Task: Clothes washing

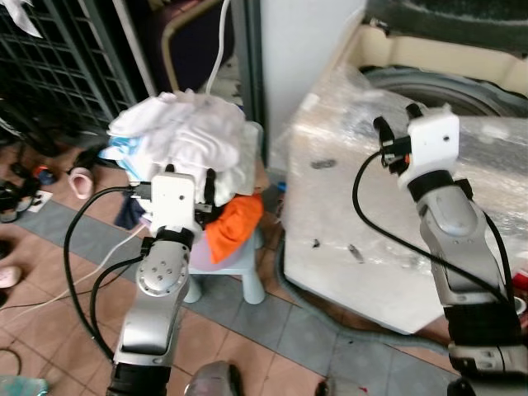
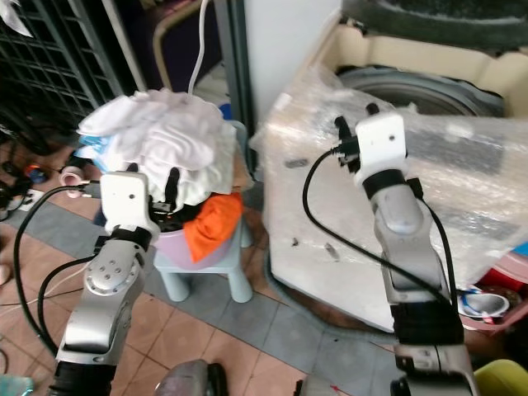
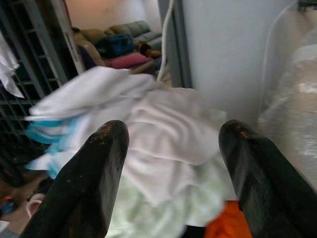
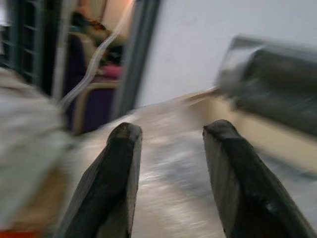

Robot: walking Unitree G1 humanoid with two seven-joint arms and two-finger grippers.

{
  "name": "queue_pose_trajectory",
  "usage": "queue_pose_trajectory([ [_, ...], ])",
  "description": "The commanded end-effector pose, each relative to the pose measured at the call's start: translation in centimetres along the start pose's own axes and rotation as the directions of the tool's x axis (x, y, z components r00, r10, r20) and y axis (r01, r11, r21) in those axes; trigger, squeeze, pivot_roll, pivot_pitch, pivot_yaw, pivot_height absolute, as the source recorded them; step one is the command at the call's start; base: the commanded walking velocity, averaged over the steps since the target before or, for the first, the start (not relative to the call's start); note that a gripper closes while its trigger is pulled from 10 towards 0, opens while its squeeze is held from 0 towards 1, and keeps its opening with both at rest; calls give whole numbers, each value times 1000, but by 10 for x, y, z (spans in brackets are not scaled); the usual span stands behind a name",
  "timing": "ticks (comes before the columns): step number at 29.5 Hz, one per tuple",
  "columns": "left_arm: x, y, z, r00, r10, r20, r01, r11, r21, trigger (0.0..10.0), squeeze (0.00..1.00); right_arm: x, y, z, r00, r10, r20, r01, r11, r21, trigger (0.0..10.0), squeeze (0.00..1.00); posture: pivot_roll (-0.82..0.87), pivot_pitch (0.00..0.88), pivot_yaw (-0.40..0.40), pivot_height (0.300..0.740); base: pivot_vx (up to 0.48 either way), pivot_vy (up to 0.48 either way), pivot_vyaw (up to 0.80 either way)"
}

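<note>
A heap of white clothes (image 1: 194, 132) with a light-blue piece and an orange garment (image 1: 235, 224) fills a purple basin (image 1: 208, 252) on a pale blue stool (image 1: 252, 276). My left gripper (image 3: 171, 148) is open, just in front of the heap at its near side, with nothing between its fingers (image 3: 101, 178). To the right stands a top-loading washing machine (image 1: 388, 206) wrapped in clear plastic. Over its near top edge my right gripper (image 1: 398, 117) is held open and empty; in the blurred right wrist view its fingers (image 4: 116, 173) point across the machine's top.
A black metal grille (image 1: 58, 58) and shoes, including a pink slipper (image 1: 80, 181), lie at the left. A white hose (image 1: 219, 49) hangs behind the heap. Cables trail over the tiled floor (image 1: 289, 330). A red tub (image 2: 495, 280) sits at the right of the machine.
</note>
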State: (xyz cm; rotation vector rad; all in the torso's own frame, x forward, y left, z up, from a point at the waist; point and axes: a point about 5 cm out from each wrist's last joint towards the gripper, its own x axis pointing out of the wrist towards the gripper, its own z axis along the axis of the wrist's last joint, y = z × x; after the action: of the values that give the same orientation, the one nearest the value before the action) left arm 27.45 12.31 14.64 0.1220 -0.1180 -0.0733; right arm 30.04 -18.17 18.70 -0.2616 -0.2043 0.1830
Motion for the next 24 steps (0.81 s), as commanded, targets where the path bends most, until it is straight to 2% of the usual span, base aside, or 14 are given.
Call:
queue_pose_trajectory([
  [1,-2,5,-3,1000,9,-16,-9,1000,12,10000,0,-10,20,-7,994,89,-58,-84,993,79,10000,0,-64,46,128,740,0,480,0],
  [4,-4,4,-4,1000,-1,-19,2,1000,14,10000,0,-29,41,-16,980,134,-149,-111,982,151,10000,0,-61,31,138,740,0,480,0],
  [7,-5,7,-5,1000,5,-27,-4,1000,18,10000,0,-40,53,-21,955,188,-229,-148,972,182,10000,0,-67,19,147,740,0,480,0],
  [10,-8,8,-12,999,5,-48,-4,1000,16,10000,0,-45,53,-21,956,215,-198,-160,953,258,10000,0,-85,11,143,740,0,480,0],
  [11,-8,8,-12,999,5,-48,-4,1000,16,10000,0,-45,53,-21,956,215,-198,-160,953,258,10000,0,-85,11,143,740,0,480,0],
  [13,-13,7,-17,998,8,-68,-7,1000,14,10000,0,-43,49,-24,964,127,-235,-66,965,252,10000,0,-84,3,136,740,0,368,0],
  [16,-21,9,-20,997,25,-75,-22,999,31,10000,0,-41,42,-28,962,-25,-273,77,981,179,10000,0,-69,0,114,740,0,0,0],
  [17,-26,12,-24,995,41,-88,-40,999,14,10000,0,-41,43,-29,962,-49,-268,116,964,238,10000,0,-65,0,106,740,0,0,0],
  [18,-26,12,-24,995,41,-88,-40,999,14,10000,0,-41,43,-29,962,-49,-268,116,964,238,10000,0,-65,0,106,740,0,0,0],
  [20,-32,20,-30,991,81,-104,-79,997,23,10000,0,-42,42,-25,972,-88,-219,118,985,126,10000,0,-62,0,102,740,0,0,0],
  [24,-36,28,-36,983,130,-131,-133,991,-14,10000,0,-49,44,-28,977,-64,-205,94,986,138,10000,0,-61,0,87,740,0,0,0],
])
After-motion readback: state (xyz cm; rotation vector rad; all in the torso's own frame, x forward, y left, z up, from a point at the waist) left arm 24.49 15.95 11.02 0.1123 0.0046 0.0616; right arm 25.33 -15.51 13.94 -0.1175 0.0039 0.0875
